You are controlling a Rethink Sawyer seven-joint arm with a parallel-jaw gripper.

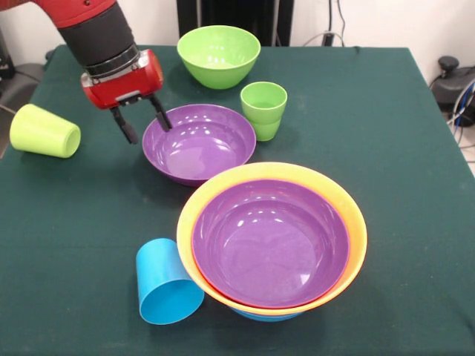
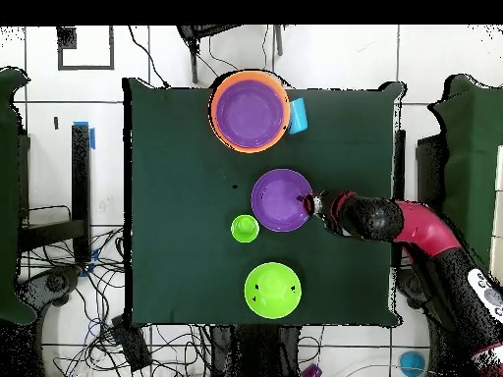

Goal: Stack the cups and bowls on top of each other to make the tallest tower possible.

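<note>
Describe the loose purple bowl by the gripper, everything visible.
The purple bowl is wide, shallow, glossy and plastic-looking, with light glare inside. It sits upright and empty on the green tablecloth, just behind the tower and apart from it. The ridged green cup stands close beside its rim; whether they touch is unclear. The gripper is open at the bowl's opposite edge, one finger at or just inside the rim, the other outside, so it straddles the wall without clamping it. The overhead view shows the same placement.
</note>
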